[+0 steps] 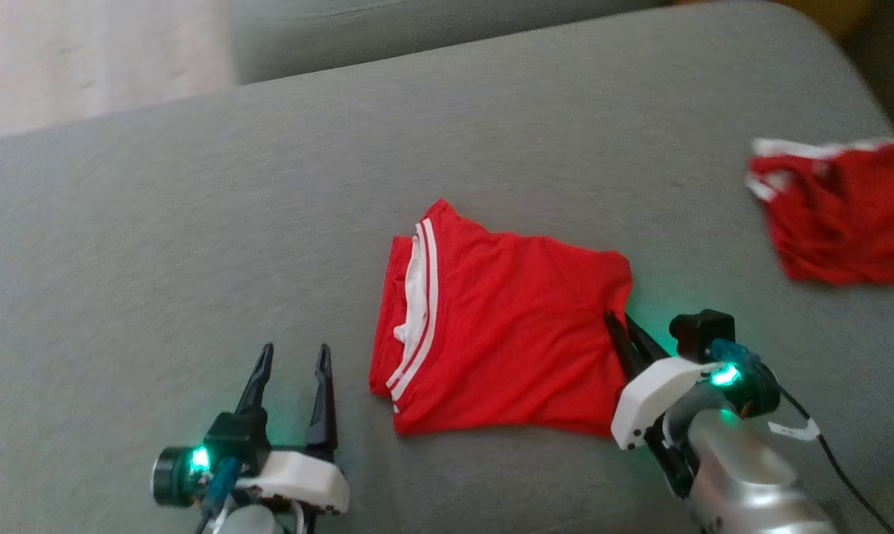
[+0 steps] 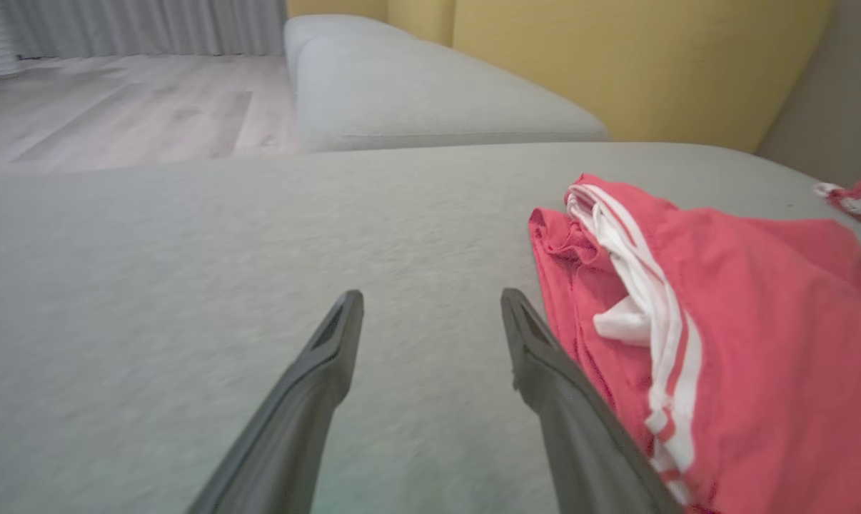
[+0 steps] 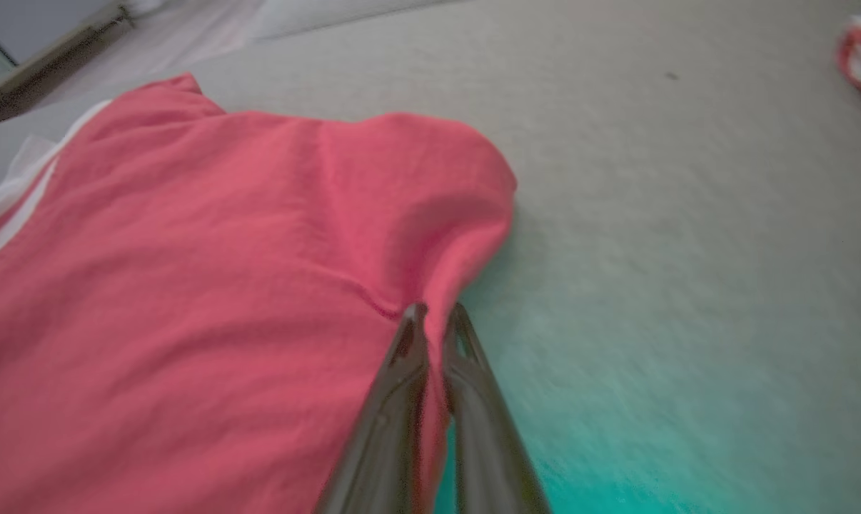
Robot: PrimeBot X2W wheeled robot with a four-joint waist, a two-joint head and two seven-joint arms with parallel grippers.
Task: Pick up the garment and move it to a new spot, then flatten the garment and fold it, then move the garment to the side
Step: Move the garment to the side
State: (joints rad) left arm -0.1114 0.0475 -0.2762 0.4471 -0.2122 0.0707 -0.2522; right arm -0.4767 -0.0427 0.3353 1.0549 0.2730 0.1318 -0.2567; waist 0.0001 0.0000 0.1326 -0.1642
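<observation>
Head view: the garment (image 1: 499, 326) lies in the middle of the grey cushion (image 1: 195, 222), red with white stripes, doubled over into a compact block; the right gripper (image 1: 621, 326) is at its right edge, fingers pressed together on the cloth; the left gripper (image 1: 293, 356) hovers just left of the garment, fingers spread, holding nothing; a second red cloth (image 1: 840, 211) sits well apart at the far right.

Left wrist view: the left gripper's two fingers stand apart over bare cushion; the garment's striped, layered edge is just beside the right-hand finger, whether touching I cannot tell.

Right wrist view: the right gripper's fingers are clamped on a pinch of the garment's edge, the fabric bunching up around the tips; grey cushion opens out to the right.

My read: the fold looks done, and this is the grip for moving the garment to the side; the next move calls for a low, steady drag or lift towards open cushion, so the layers do not slide apart; the left gripper may need to take the striped edge.

Count: two grippers; two red cloths, one being the garment; one cushion under them.
</observation>
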